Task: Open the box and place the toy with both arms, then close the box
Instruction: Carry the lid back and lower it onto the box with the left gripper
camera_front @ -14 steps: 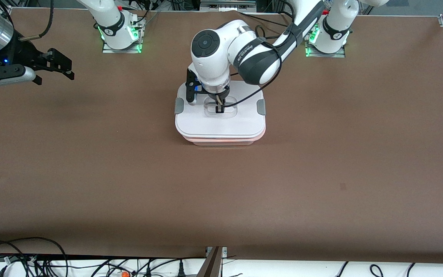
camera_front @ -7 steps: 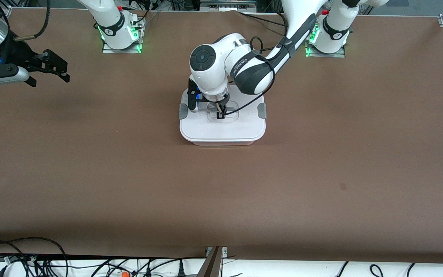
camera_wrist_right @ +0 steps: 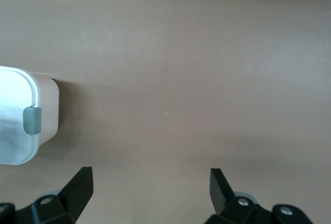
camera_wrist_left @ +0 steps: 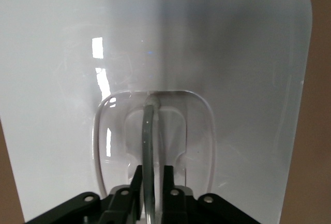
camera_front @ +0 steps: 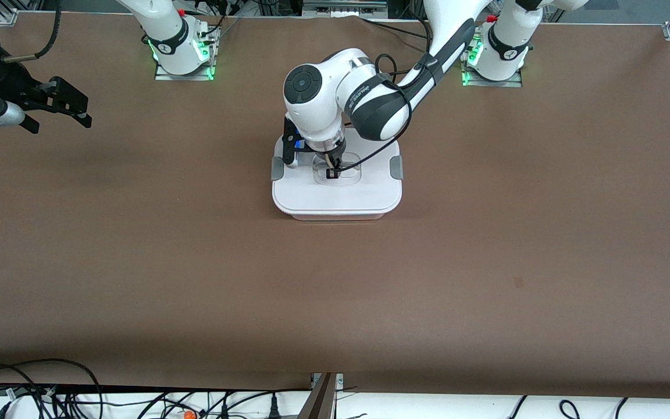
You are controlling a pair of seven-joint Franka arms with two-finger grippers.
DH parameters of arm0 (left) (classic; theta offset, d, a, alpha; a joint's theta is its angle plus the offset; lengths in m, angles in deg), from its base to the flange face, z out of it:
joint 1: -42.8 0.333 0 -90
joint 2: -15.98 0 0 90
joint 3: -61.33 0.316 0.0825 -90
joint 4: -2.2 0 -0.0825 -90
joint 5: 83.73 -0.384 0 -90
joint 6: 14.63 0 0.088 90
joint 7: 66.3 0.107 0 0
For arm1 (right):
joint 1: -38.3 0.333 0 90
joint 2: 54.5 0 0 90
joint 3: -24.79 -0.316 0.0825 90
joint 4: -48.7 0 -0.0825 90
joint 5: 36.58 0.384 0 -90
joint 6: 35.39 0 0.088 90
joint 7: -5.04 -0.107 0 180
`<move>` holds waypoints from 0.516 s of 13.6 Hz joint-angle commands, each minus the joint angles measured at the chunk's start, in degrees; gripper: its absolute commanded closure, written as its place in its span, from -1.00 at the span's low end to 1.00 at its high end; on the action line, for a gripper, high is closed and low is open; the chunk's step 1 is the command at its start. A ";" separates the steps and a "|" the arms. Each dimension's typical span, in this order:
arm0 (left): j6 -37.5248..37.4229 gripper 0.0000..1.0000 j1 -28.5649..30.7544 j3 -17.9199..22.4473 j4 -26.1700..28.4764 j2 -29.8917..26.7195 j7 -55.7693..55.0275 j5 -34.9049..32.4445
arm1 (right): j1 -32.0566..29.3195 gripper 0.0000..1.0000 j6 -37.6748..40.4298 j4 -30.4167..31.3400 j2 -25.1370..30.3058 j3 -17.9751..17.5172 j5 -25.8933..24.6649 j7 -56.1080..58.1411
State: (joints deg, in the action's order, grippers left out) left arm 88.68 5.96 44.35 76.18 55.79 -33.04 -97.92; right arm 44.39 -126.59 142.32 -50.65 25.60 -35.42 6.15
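Note:
The box point(camera_front: 335, 216) stands mid-table with its white lid point(camera_front: 335, 195) seated on it, a grey clip point(camera_front: 395, 167) at each side. My left gripper point(camera_front: 331, 172) is down in the lid's recess, starting to open around the clear handle point(camera_wrist_left: 148, 131), which runs between its fingers point(camera_wrist_left: 137, 178). My right gripper point(camera_front: 59, 110) is open and empty, up over the table at the right arm's end, well away from the box. Its wrist view shows the box's corner point(camera_wrist_right: 47, 111) and one clip point(camera_wrist_right: 32, 120). The toy is not in view.
Bare brown table point(camera_front: 486, 262) surrounds the box. The arm bases point(camera_front: 181, 49) stand along the edge farthest from the front camera. Cables point(camera_front: 50, 390) hang below the table edge nearest that camera.
The left gripper has lowered the lid, which was raised and offset, squarely onto the tub. The right gripper has drawn farther away from the box toward its end of the table.

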 commanded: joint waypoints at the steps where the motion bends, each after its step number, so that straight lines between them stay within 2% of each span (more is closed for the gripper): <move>1: -0.81 -1.00 0.01 0.27 0.11 -2.26 -0.91 -0.40 | -0.20 -1.00 1.47 -1.69 -0.60 -0.72 -0.90 -0.14; 3: -6.24 -1.00 1.93 -0.16 -0.85 -5.87 -0.91 0.48 | -0.19 -1.00 1.47 -1.60 -0.60 -0.73 -0.90 0.03; 4: -10.10 -1.00 3.77 0.01 -0.85 -8.67 -1.09 3.96 | -0.20 -1.00 1.47 -1.42 -0.77 -0.64 -0.90 0.03; 5: -15.10 -1.00 6.92 0.27 -0.68 -11.83 -2.83 8.09 | -0.28 -1.00 1.47 -1.42 -0.78 -0.64 -0.90 0.03; 7: -21.72 -1.00 13.86 0.28 -0.94 -16.50 -5.82 9.01 | -0.11 -1.00 1.56 -1.33 -1.04 -0.73 -0.90 0.03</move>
State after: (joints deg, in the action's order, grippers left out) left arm 71.38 13.07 45.03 73.37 45.15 -37.14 -91.38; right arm 44.43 -126.34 142.27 -50.96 25.34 -35.46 6.15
